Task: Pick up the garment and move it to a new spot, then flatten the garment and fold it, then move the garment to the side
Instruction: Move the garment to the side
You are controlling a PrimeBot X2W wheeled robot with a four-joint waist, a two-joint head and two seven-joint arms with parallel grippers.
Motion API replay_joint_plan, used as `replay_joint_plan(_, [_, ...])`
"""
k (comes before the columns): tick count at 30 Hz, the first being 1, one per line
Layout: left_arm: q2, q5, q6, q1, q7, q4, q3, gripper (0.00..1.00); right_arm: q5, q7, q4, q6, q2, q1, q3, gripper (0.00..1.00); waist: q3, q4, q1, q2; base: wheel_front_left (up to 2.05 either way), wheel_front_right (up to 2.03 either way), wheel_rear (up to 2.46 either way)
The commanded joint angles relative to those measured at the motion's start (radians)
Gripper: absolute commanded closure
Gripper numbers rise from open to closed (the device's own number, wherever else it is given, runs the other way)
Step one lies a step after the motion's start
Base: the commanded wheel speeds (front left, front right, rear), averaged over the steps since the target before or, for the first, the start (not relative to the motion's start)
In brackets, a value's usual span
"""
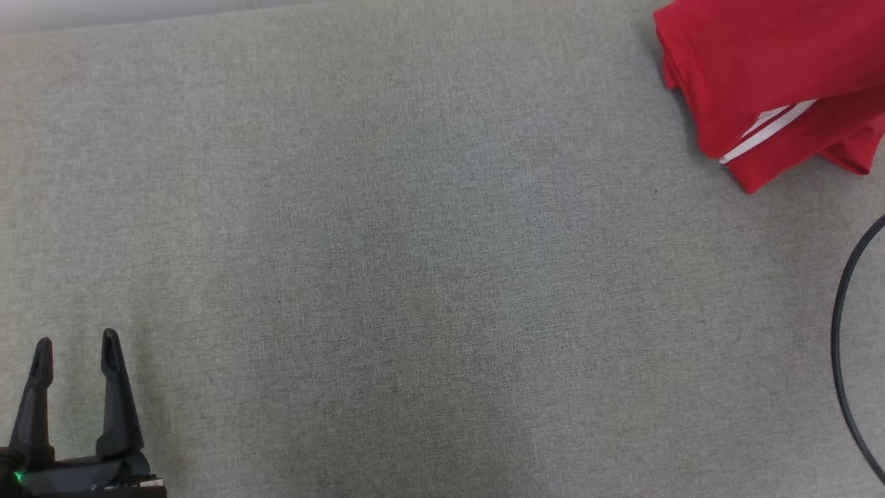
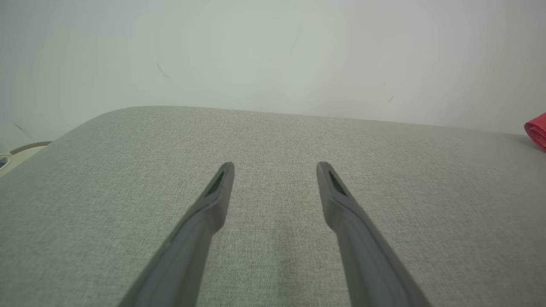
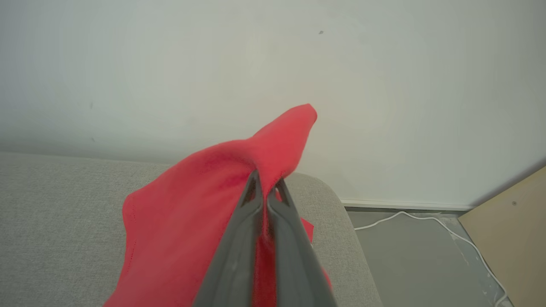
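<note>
The garment [image 1: 767,76] is red with a white stripe and lies folded at the far right of the grey fabric surface [image 1: 415,263]. A small edge of the garment [image 2: 537,133] peeks in at the right of the left wrist view. In the right wrist view my right gripper [image 3: 266,187] is shut on the garment [image 3: 192,213], a fold of red cloth pinched between its fingers and lifted off the surface. My left gripper [image 1: 76,342] rests at the lower left, open with nothing between its fingers; in its own view the left gripper [image 2: 275,168] hovers over bare fabric.
A black cable [image 1: 847,360] curves along the right edge of the head view. The surface's right end [image 3: 341,213] drops to a grey floor with a white cable [image 3: 426,217] and a tan board [image 3: 512,230]. A pale wall [image 3: 256,64] rises behind.
</note>
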State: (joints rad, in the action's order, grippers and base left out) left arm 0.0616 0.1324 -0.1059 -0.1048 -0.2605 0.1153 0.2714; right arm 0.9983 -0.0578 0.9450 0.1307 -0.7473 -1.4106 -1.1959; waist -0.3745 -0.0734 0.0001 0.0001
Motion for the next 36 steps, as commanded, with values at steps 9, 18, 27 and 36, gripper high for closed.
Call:
replay_joint_plan(9, [0.023, -0.010, -0.009, -0.007, -0.004, 0.027, 0.023, 0.00, -0.051, -0.001, 0.119, 0.000, -0.021, -0.078, -0.024, 1.00, -0.051, 0.011, -0.0001, -0.0001, 0.00, 0.00, 0.00])
replay_joint_plan(18, [0.020, -0.012, -0.013, -0.017, -0.004, 0.039, 0.029, 0.00, -0.063, -0.005, 0.219, 0.000, -0.003, -0.074, -0.032, 1.00, -0.082, 0.015, -0.0001, -0.0001, 0.00, 0.00, 0.00])
replay_joint_plan(27, [0.017, -0.014, -0.013, -0.022, -0.004, 0.030, 0.035, 0.00, -0.117, 0.017, 0.289, 0.000, 0.010, -0.077, -0.053, 0.00, -0.088, 0.017, -0.0001, -0.0001, 0.00, 0.00, 0.00])
replay_joint_plan(36, [0.009, -0.011, -0.013, -0.018, -0.004, 0.014, 0.039, 0.00, -0.153, -0.074, 0.325, 0.000, 0.043, -0.103, -0.041, 0.00, -0.054, 0.014, -0.0001, -0.0001, 0.00, 0.00, 0.00])
